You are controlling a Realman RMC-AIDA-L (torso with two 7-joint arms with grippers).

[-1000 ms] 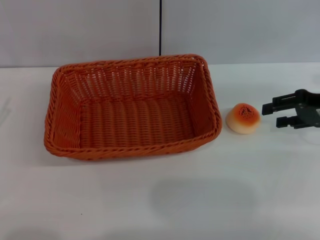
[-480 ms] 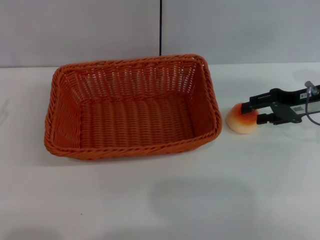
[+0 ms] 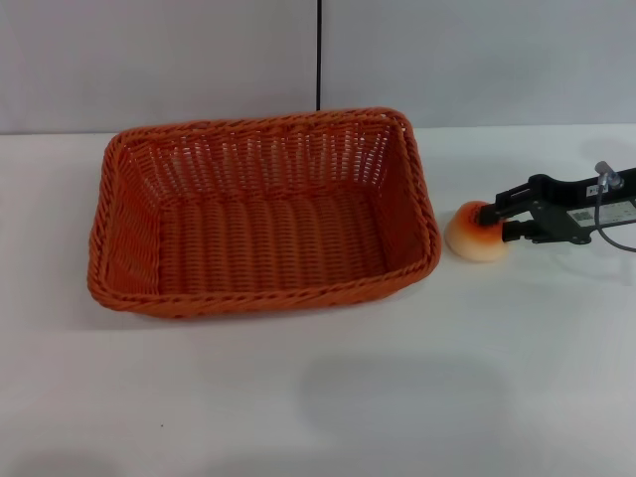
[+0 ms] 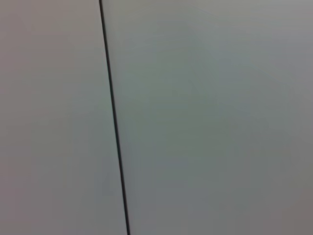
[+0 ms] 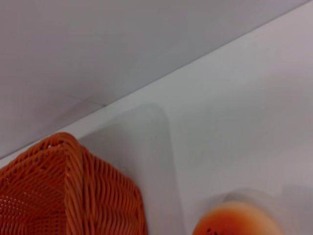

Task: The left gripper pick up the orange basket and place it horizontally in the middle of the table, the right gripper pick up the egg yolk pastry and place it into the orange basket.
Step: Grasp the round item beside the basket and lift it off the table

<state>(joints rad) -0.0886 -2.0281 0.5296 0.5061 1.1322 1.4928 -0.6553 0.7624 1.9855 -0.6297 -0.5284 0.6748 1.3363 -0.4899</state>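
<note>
A: Why does the orange basket (image 3: 263, 211) sit where it does?

B: It lies lengthwise across the middle of the bench (image 3: 397, 397), long side toward the robot, mouth up. I'd judge that half of the job is done, since nothing holds it and the left tool is out of sight. The left wrist view shows only a pale wall with a dark seam.

A: And the right tool (image 3: 491, 221)?

B: It reaches in low from the right, level with the egg yolk pastry (image 3: 475, 234), which rests on the bench just right of the basket's near right corner. One dark finger lies on the upper right of the bun's top and the other sits lower at its right flank, so the fingers straddle only the bun's right edge. They appear to touch it, but whether they are truly clamped I can't tell.

A: Why come in from that side?

B: Likely because the basket wall blocks the other flank, and a sideways approach leaves the way toward the basket free.

A: Anything inside the basket?

B: Nothing at all, just bare weave on the floor and sloping sides. The right wrist view shows its braided corner (image 5: 73, 161) with the pastry (image 5: 234, 220) close by, a strip of bare bench between them
</note>
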